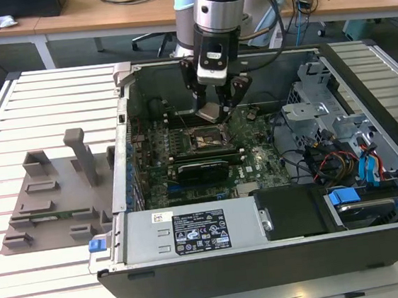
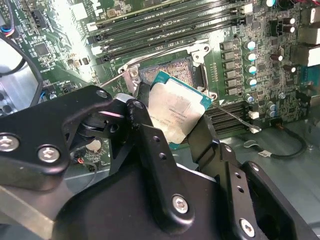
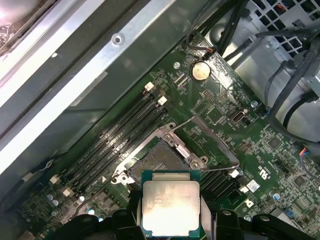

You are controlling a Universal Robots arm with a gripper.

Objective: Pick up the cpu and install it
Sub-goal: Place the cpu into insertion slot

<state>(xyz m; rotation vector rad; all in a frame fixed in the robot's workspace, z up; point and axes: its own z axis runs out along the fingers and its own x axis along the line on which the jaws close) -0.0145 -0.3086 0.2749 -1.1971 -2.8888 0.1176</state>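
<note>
- Exterior view – the pincer (image 1: 216, 106) is seen lowered into the open case (image 1: 282, 265), which is set on a slatted tabletop (image 1: 37, 95).
- The pincer is clenched on the cpu (image 1: 210, 112), which is gripped by two opposite edges, with the silvery top left bare between the fingers (image 2: 145, 125).
- The cpu is held in the air just above the socket (image 1: 205, 140) and apart from it; nothing is seated yet, and the socket is seen open and unfilled in the first wrist view.
- In the second wrist view the cpu appears tilted and set a little to one side of the socket rather than square over it.
- Risk, as judged: if the cpu is lowered while tilted or offset, one corner could be set down first and the socket's contacts could be bent.
- Risk: only thin edges are gripped, so the cpu could be lost and dropped onto the motherboard (image 1: 253, 159) by a small slip.
- Risk: the thin wire lever (image 2: 237, 118) lies just beside the socket – it could be caught by a finger, or the cpu could be fouled by it.
</note>
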